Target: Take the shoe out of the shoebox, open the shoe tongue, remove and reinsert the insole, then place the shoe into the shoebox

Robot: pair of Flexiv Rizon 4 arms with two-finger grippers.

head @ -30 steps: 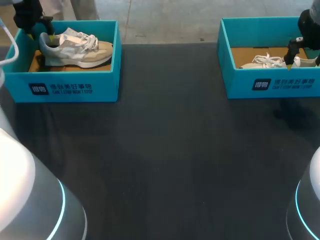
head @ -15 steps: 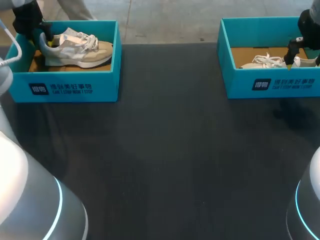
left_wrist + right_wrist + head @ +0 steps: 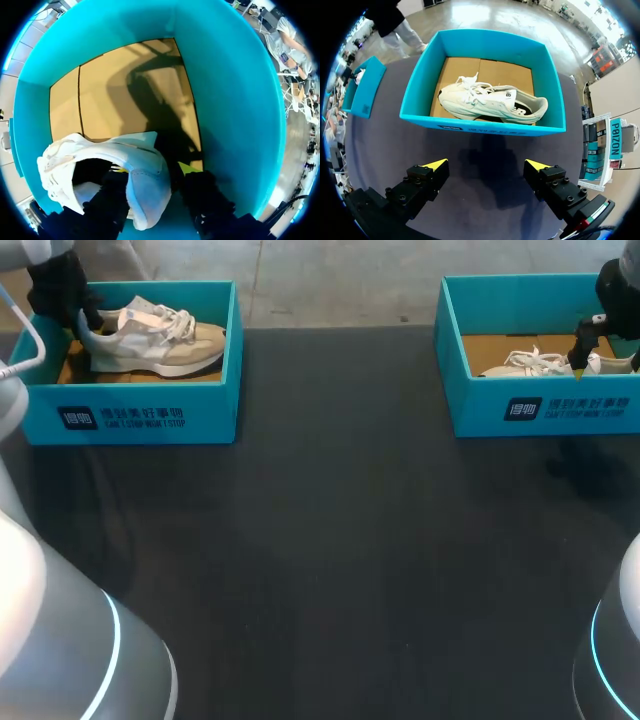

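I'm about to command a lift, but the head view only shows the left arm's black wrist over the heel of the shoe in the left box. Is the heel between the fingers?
Observer: Yes. The left wrist view shows the heel of the shoe between the fingers of the left gripper: one inside the opening, one outside, next to the left shoebox wall.
Operator: Is it clamped?
Observer: It seems not. A dark gap separates the heel from the outer finger, so I read it as open.
Operator: And my other arm?
Observer: The right gripper is open and empty, over the table in front of the right shoebox, not above the second shoe.
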